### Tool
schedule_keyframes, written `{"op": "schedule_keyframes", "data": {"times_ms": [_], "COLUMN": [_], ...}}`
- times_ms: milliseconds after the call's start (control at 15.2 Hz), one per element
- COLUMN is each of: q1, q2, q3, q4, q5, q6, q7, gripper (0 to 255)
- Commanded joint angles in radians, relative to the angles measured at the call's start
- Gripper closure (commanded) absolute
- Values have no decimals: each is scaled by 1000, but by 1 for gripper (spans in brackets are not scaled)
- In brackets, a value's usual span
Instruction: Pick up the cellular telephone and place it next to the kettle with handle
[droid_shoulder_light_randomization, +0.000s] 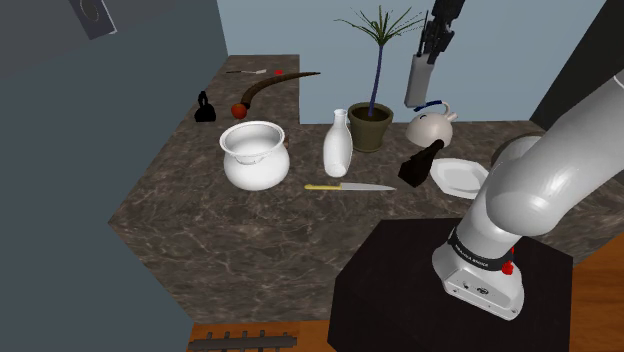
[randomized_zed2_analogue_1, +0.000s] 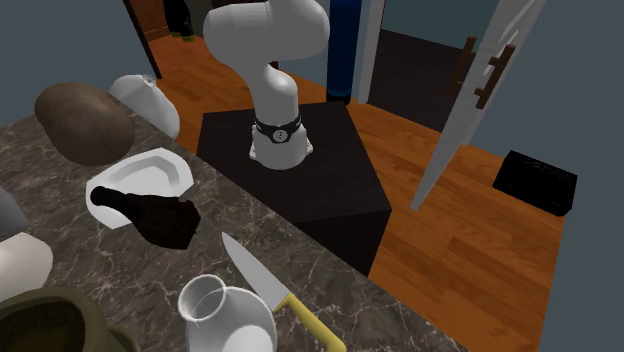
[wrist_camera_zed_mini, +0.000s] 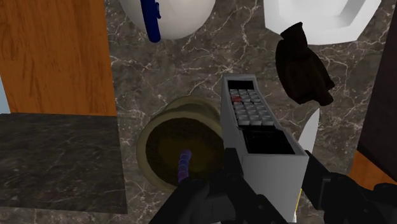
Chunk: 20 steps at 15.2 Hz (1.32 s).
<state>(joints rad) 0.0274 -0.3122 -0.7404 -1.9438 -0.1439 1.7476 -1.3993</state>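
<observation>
My black gripper hangs high above the back of the counter, shut on a grey cellular telephone that points straight down. In the wrist view the phone shows its keypad and dark screen, clasped at its near end between the gripper fingers. The white kettle with a blue handle stands on the counter just under the phone. In the wrist view the kettle lies beyond the phone's tip, off to one side.
A potted plant stands beside the kettle, and its pot is under the hand. Nearby are a dark brown object, a white plate, a white vase, a yellow-handled knife and a white pot.
</observation>
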Motion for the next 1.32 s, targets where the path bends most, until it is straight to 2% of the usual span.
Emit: {"op": "schedule_keyframes", "data": {"times_ms": [0,1254], "q1": [-1,-5], "q2": [-4,33], "q3": [1,-48], "q4": [-30,-256], "q5": [-3,1], "q6": [28,285], "q7": [4,-18], "gripper": [255,255]}}
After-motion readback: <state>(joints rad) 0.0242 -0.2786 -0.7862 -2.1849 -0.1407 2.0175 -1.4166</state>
